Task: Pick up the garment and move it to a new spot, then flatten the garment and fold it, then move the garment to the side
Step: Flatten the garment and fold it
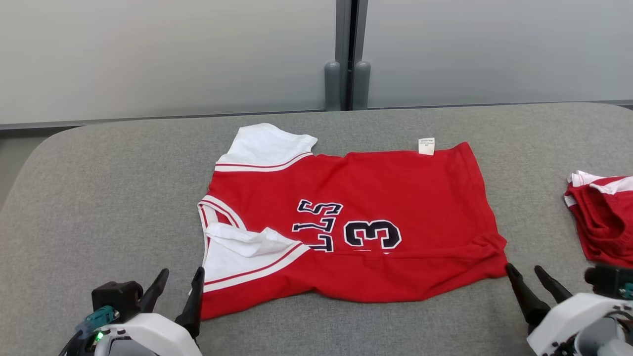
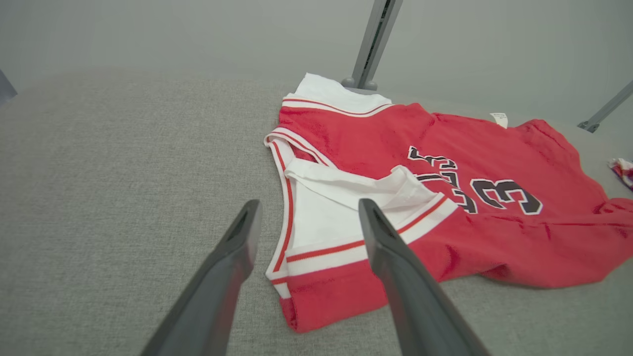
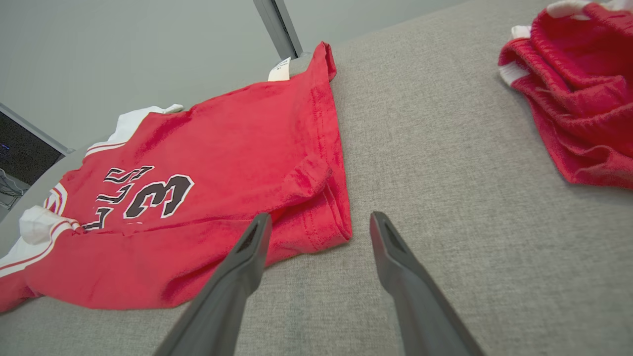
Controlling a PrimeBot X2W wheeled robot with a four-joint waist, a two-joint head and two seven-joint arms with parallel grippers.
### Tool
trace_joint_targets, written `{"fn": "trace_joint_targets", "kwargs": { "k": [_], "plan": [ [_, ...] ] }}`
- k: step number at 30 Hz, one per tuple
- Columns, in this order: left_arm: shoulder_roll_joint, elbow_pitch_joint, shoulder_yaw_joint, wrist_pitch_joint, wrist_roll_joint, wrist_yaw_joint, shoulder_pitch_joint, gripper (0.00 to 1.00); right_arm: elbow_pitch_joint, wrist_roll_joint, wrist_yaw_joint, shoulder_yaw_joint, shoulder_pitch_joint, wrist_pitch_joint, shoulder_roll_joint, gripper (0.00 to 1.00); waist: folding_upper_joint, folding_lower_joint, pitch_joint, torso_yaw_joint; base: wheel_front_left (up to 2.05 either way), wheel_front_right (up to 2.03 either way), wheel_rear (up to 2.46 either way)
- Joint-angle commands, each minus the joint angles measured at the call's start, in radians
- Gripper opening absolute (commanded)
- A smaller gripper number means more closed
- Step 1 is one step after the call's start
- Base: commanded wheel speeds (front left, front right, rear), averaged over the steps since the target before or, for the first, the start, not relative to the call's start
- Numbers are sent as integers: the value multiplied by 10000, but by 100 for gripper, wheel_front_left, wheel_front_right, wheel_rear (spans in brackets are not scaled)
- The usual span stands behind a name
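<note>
Your left hand [image 1: 182, 270] and right hand [image 1: 523, 267] — fingers apart, empty — flank the jersey [image 1: 405, 193]; its lettering [image 1: 319, 225] is partly folded under.

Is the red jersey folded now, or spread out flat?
Partly folded. The jersey has its near long edge turned over the front, covering part of the lettering; the rest lies mostly flat.

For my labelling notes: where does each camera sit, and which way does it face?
Head: above, facing forward and down at the red jersey; left gripper and right gripper at bottom.
Left wrist: behind its fingers, facing the jersey's white sleeve.
Right wrist: behind its fingers, facing the jersey's hem corner.
Shared: all show the jersey.
</note>
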Motion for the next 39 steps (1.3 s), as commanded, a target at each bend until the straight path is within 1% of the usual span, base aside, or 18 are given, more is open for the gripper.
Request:
{"fn": "trace_joint_targets", "kwargs": {
  "k": [1, 6, 13, 18, 22, 23, 24, 25, 26, 27, 28, 29, 30, 31, 35, 39],
  "plan": [
    [11, 173, 7, 46, -51, -91, 16, 100, 134, -50, 6, -17, -247, 132, 124, 100, 0, 0, 24, 8, 0, 0, 0],
    [-292, 1014, -239, 643, -340, -605, -296, 100, 1096, -453, 6, -3, -829, 582, 460, 100, 0, 0, 124, 104, 0, 0, 0],
    [-807, 2048, -569, 1354, -622, -1226, -688, 100, 1629, -557, 6, 111, -1378, 986, 732, 100, 0, 0, 344, 134, 0, 0, 0],
    [-1093, 2644, -705, 1688, -784, -1538, -764, 100, 1727, -541, 6, 231, -1521, 1072, 790, 100, 0, 0, 443, 96, 0, 0, 0],
    [-1259, 2837, -721, 1713, -866, -1639, -819, 100, 1769, -490, 6, 321, -1600, 1065, 882, 100, 0, 0, 501, 70, 0, 0, 0],
    [-1267, 2862, -730, 1759, -874, -1678, -826, 100, 1804, -480, 6, 339, -1603, 1090, 875, 85, 0, 0, 513, 83, 0, 0, 0],
    [-1275, 2889, -752, 1811, -895, -1704, -844, 100, 1842, -466, 6, 356, -1622, 1072, 869, 73, 0, 0, 526, 98, 0, 0, 0],
    [-1275, 2889, -752, 1811, -895, -1704, -844, 100, 1842, -466, 6, 356, -1622, 1072, 869, 73, 0, 0, 526, 98, 0, 0, 0],
    [-1293, 2916, -775, 1905, -938, -1719, -857, 97, 1876, -422, 6, 377, -1645, 1084, 892, 50, 0, 0, 540, 111, 0, 0, 0],
    [-1314, 2942, -807, 1991, -982, -1746, -851, 85, 1903, -419, 6, 419, -1669, 1113, 906, 44, 0, 0, 550, 120, 0, 0, 0],
    [-1334, 2975, -853, 2087, -985, -1815, -844, 70, 1930, -417, 6, 448, -1694, 1082, 913, 31, 0, 0, 558, 127, 0, 0, 0],
    [-1361, 3001, -868, 2121, -1008, -1835, -856, 48, 1957, -410, 6, 466, -1705, 1069, 915, 8, 0, 0, 561, 131, 0, 0, 0],
    [-1397, 3030, -860, 2163, -1076, -1892, -855, 37, 1986, -394, 6, 491, -1711, 1065, 917, 0, 0, 0, 563, 132, 0, 0, 0],
    [-1436, 3121, -895, 2256, -1129, -1990, -850, 0, 2037, -350, 6, 541, -1723, 1045, 908, 0, 0, 0, 549, 130, 0, 0, 0],
    [-1446, 3252, -869, 2223, -1194, -2153, -810, 0, 2061, -261, 6, 583, -1746, 967, 840, 0, 0, 0, 467, 119, 0, 0, 0],
    [-1212, 3200, -753, 2126, -1232, -2123, -712, 0, 1883, -71, 6, 612, -1560, 912, 673, 0, 0, 0, 279, 143, 0, 0, 0]
  ]
}}
